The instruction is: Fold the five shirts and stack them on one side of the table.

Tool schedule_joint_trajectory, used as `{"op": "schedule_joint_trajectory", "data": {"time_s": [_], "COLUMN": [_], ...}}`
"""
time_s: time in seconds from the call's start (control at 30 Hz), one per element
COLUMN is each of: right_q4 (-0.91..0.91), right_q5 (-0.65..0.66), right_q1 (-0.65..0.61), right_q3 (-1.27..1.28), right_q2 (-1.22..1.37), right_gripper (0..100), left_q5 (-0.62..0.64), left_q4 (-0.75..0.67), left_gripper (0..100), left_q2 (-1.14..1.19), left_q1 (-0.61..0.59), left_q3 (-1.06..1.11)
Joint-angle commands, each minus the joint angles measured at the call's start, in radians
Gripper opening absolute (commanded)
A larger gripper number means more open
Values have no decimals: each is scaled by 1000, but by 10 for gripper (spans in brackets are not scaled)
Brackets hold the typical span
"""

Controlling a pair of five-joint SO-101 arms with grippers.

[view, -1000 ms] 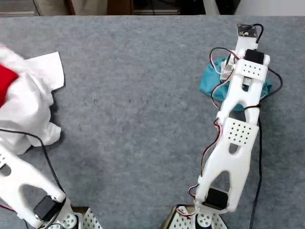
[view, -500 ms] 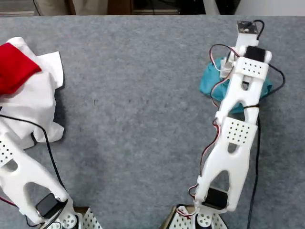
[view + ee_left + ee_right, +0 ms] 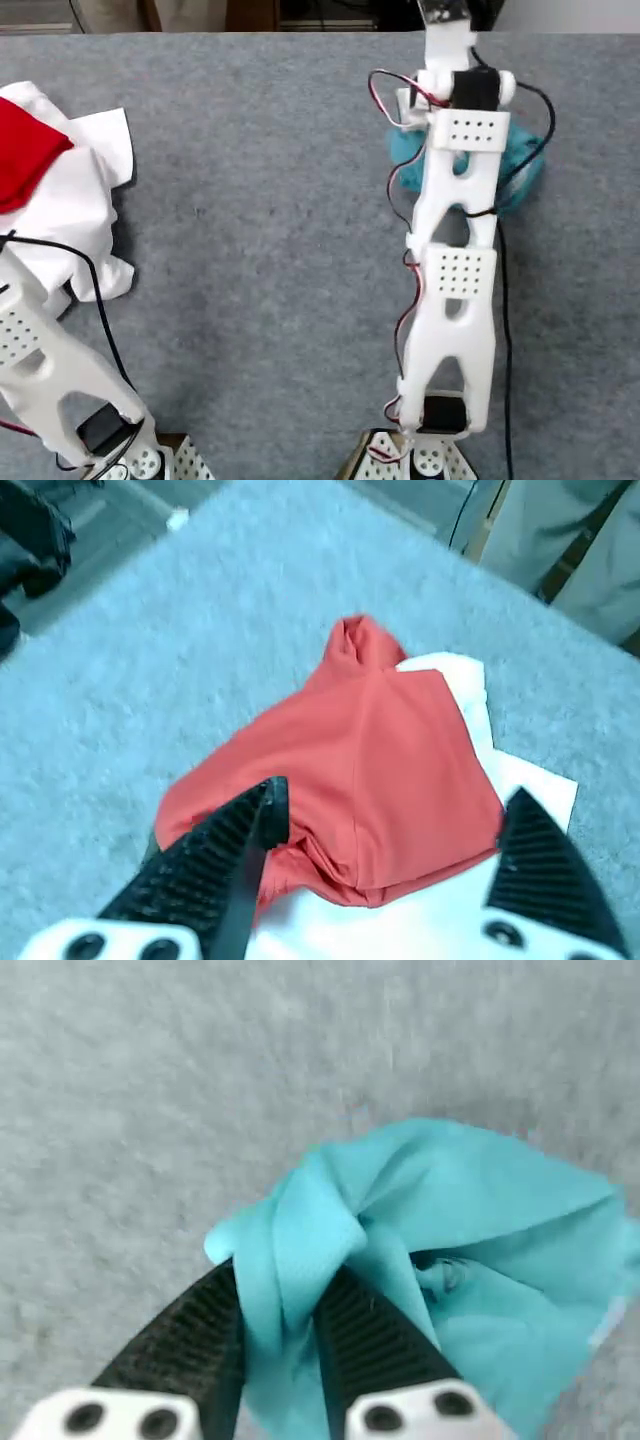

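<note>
Three shirts of the five show, and none looks neatly folded, so by my judgement most of the task is left to do. They are in two places, well apart. At the grey table's left edge lies a crumpled white shirt (image 3: 75, 210), the largest heap, with a red shirt (image 3: 25, 150) bunched on top of it; this may be the start of the stack, though it is loose. Right of centre a rumpled teal shirt (image 3: 520, 165) hangs from the right gripper, partly under the outstretched right arm.

The left gripper (image 3: 398, 800) hangs above the red shirt with its jaws spread wide and nothing in them. The right gripper (image 3: 280, 1280) is pinched narrow on a fold of the teal shirt.

A black cable (image 3: 90, 290) of the left arm crosses the white shirt's near edge and could snag the cloth.
</note>
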Motion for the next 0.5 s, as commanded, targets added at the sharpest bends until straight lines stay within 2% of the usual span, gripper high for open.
{"op": "schedule_joint_trajectory", "data": {"time_s": [0.0, 0.07, 0.17, 0.37, 0.47], "right_q4": [17, 17, 17, 15, 15], "right_q5": [9, 9, 14, 236, 265], "right_q1": [-44, -71, -147, -337, -410], "right_q3": [-24, -1, 30, 30, 38], "right_q2": [-173, -228, -312, -433, -492], "right_gripper": [5, 5, 5, 5, 5], "left_q5": [-8, 0, 84, 164, 226], "left_q4": [11, 11, 12, 12, 12], "left_gripper": [364, 359, 351, 315, 313], "left_q2": [-88, -107, -110, -79, -79], "left_q1": [9, 17, 52, 144, 187], "left_q3": [-34, -34, -26, 106, 253]}}
